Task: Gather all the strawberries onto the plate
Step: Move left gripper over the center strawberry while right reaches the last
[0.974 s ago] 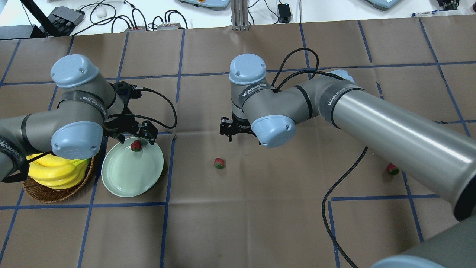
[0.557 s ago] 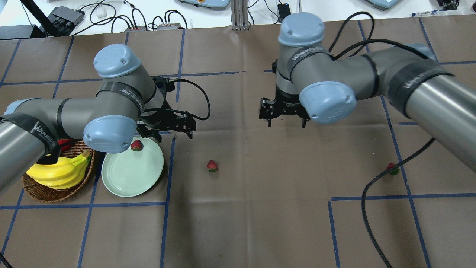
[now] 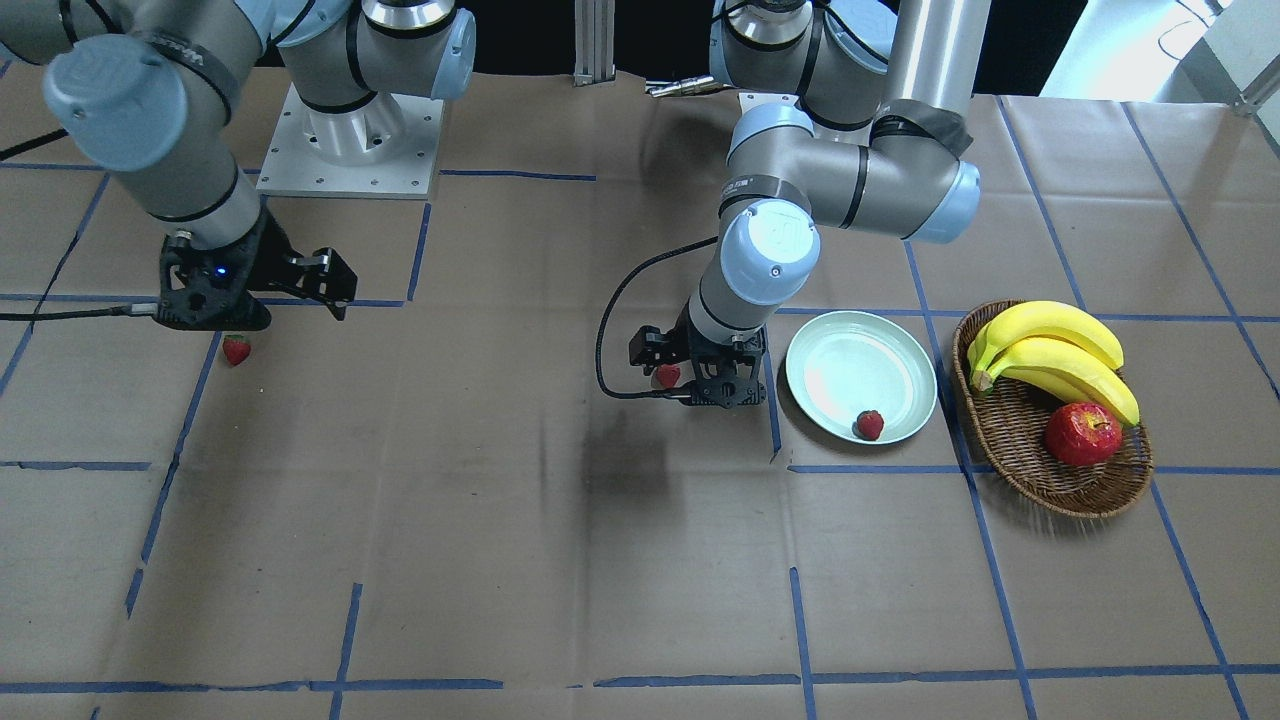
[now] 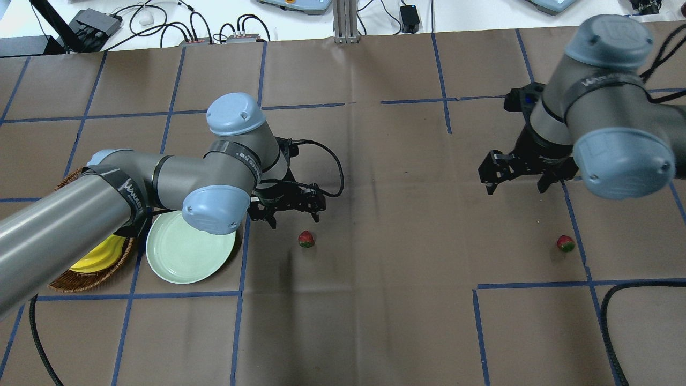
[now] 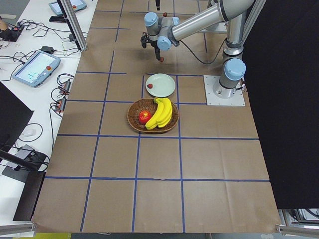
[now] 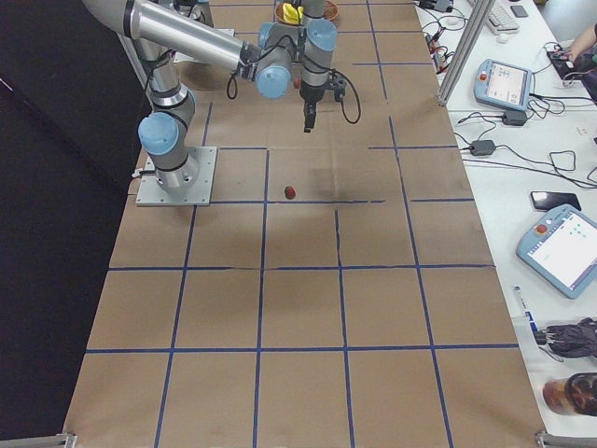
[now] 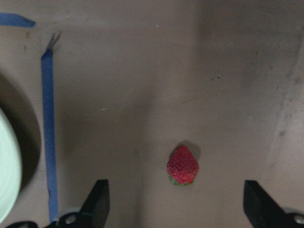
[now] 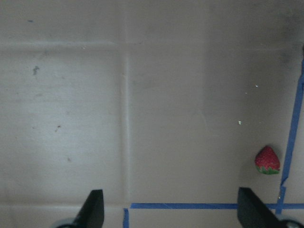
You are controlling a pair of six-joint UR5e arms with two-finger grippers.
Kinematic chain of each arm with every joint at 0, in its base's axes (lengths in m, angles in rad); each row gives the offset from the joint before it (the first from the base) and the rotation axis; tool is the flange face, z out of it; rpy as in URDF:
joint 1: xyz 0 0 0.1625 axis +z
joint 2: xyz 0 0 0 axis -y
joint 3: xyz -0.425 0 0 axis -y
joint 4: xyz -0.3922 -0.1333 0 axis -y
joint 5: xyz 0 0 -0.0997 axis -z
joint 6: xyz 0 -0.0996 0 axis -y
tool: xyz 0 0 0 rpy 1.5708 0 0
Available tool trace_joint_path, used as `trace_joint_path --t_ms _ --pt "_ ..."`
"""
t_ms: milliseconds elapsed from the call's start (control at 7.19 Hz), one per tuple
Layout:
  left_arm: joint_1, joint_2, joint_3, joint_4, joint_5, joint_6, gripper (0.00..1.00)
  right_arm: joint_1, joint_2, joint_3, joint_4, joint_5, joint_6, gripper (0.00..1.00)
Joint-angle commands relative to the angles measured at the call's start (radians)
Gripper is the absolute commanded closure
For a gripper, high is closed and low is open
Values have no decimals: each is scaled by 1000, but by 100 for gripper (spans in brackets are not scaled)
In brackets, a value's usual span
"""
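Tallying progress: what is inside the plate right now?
One strawberry lies inside the plate, near its rim; the rest is bare. Overhead, the left arm covers that spot.

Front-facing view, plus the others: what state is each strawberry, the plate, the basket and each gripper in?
plate: holds one strawberry.
first strawberry: inside the plate, near its rim.
middle strawberry: on the table, not gripped.
third strawberry: on the table, not gripped.
basket: holds bananas and an apple.
left gripper: open, at the middle strawberry.
right gripper: open, empty.
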Motion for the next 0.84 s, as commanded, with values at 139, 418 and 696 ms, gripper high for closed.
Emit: trace_joint_path --t_ms 139,418,696 --pt "-10 -64 -29 48 2 1 1 -198 -65 139 -112 -29 -233 0" --pt "-10 -67 -29 50 1 -15 20 -296 -59 165 -146 -32 -313 0" --pt "-10 -68 -29 50 -8 -15 33 -303 -18 202 -216 -32 -301 0"
